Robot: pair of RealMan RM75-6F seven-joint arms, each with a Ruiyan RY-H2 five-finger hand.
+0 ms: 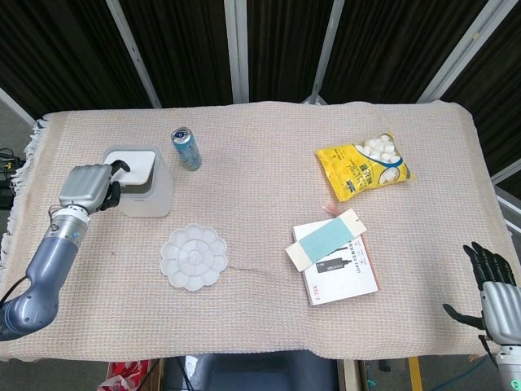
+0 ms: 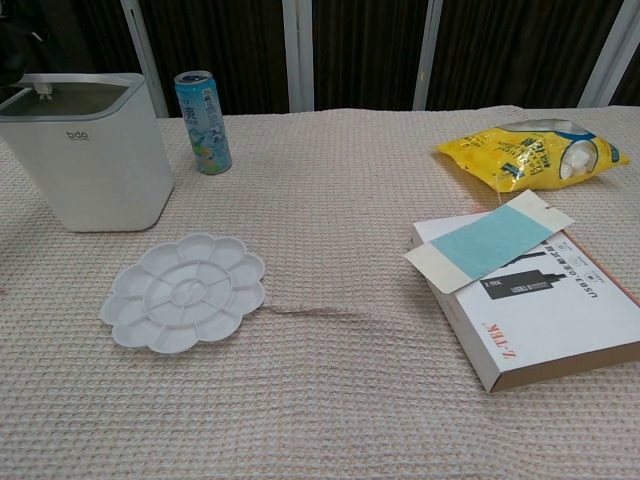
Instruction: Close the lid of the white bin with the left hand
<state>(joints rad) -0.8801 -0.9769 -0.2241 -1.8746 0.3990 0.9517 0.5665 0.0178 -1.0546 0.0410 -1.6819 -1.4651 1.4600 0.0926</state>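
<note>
The white bin (image 1: 149,194) stands at the table's left, and its lid (image 1: 135,165) is partly lowered, not yet closed. In the chest view the bin (image 2: 100,160) shows at the upper left with its opening still showing. My left hand (image 1: 86,187) sits just left of the bin at the height of its top, fingers curled in, holding nothing; a dark fingertip reaches toward the lid's left edge. My right hand (image 1: 493,287) hangs over the table's front right corner, fingers spread and empty.
A blue drink can (image 1: 186,148) stands to the right of the bin. A white flower-shaped palette (image 1: 193,257) lies in front of it. A white box with a teal card (image 1: 334,256) and a yellow snack bag (image 1: 362,170) lie on the right half.
</note>
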